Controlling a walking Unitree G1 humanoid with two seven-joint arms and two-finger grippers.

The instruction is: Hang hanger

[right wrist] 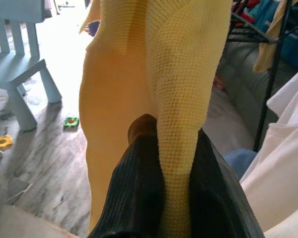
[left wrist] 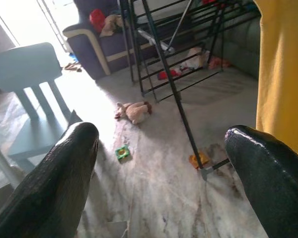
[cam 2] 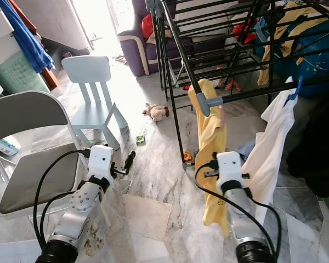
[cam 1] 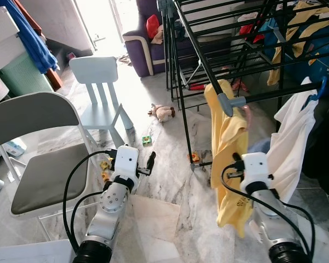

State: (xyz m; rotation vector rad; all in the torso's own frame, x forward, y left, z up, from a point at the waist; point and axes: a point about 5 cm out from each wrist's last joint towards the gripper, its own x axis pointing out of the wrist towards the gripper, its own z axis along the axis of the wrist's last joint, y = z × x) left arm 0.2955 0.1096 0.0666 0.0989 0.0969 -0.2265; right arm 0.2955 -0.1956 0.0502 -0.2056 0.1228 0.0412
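A yellow shirt (cam 1: 227, 142) hangs off the grey end (cam 1: 228, 104) of a bar on the black drying rack (cam 1: 200, 60). My right gripper (right wrist: 171, 148) is shut on a fold of this yellow cloth (right wrist: 179, 89), about halfway down the shirt; in the head view it sits at the shirt's right edge (cam 1: 237, 163). Beside it a white shirt (cam 1: 293, 137) hangs from a blue hanger hook (cam 1: 321, 87) on the rack. My left gripper (cam 1: 149, 163) is open over the marble floor, left of the rack, with nothing between its fingers (left wrist: 64, 163).
A grey folding chair (cam 1: 38, 164) stands close on my left, with a light blue child's chair (cam 1: 101, 93) behind it. A stuffed toy (cam 1: 163, 112) and small toy pieces (cam 1: 147, 141) lie on the floor. A purple sofa (cam 1: 140, 44) stands at the back.
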